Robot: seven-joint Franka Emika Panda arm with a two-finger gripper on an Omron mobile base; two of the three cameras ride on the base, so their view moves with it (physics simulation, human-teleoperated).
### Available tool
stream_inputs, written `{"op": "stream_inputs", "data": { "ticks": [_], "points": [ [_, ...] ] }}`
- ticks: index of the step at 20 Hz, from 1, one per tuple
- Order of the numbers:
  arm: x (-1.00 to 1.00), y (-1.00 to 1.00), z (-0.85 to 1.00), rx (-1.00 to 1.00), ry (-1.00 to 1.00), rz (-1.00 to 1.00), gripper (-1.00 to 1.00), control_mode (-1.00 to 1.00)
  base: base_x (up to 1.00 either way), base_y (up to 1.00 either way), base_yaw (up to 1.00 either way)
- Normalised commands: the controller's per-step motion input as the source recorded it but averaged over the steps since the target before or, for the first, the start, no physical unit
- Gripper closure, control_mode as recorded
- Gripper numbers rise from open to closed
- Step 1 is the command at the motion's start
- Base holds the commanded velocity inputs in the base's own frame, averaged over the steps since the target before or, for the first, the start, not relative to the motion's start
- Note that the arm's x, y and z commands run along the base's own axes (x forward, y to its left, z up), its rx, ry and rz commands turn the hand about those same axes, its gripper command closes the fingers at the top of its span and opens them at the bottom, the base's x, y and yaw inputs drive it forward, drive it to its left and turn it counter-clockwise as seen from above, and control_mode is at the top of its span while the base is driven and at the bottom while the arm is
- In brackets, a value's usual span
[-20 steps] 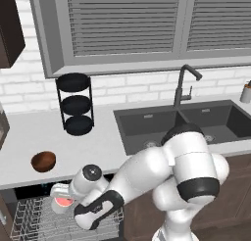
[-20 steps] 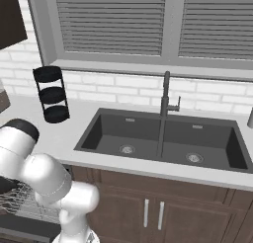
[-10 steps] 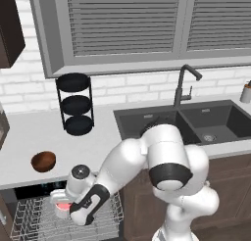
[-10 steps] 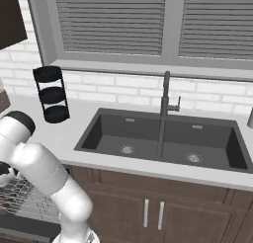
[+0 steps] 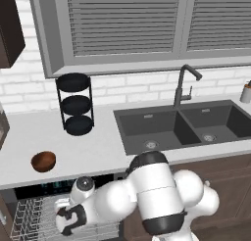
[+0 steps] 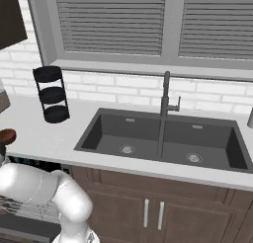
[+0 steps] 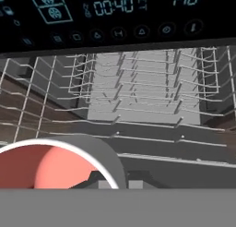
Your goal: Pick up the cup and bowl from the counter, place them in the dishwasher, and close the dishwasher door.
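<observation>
Jaws, their opening impossible to judge, are hanging low over the silver wire rack (image 7: 138,92) of the dishwasher (image 5: 34,220), the cup (image 7: 55,164) showing close at their left, while the bowl (image 5: 43,161) is sitting on the counter (image 5: 98,152).

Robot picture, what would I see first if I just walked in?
You'd spot the big white arm bent low with its gripper down over the silver rack of the open dishwasher, whose strip glows with teal numbers. Up close in the hand view sits the cup with its red inside, just above the rack. The brown bowl waits on the counter, left of the dark sink.
</observation>
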Motion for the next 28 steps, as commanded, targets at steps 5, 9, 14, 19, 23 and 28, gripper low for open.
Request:
{"op": "stream_inputs", "data": {
  "ticks": [5, 9, 14, 19, 23, 28],
  "points": [
    [0.0, 0.53, -0.11, -0.04, 0.0, 0.0, 1.0, -1.0, 0.0, 0.0, 0.0],
    [0.0, 0.69, -0.21, -0.13, 0.0, 0.0, 1.0, -1.0, 0.0, 0.0, 0.0],
    [0.0, 0.59, -0.02, -0.14, -0.05, -0.03, 1.0, -1.0, 0.0, 0.0, 0.0],
    [0.02, 0.42, 0.0, -0.08, -0.06, -0.05, 1.0, -1.0, 0.0, 0.0, 0.0],
    [0.07, 0.3, -0.09, -0.05, -0.2, -0.07, 1.0, -1.0, 0.0, 0.0, 0.0],
    [0.2, 0.27, -0.1, 0.0, -0.19, -0.07, 1.0, -1.0, 0.0, 0.0, 0.0]
  ]
}}
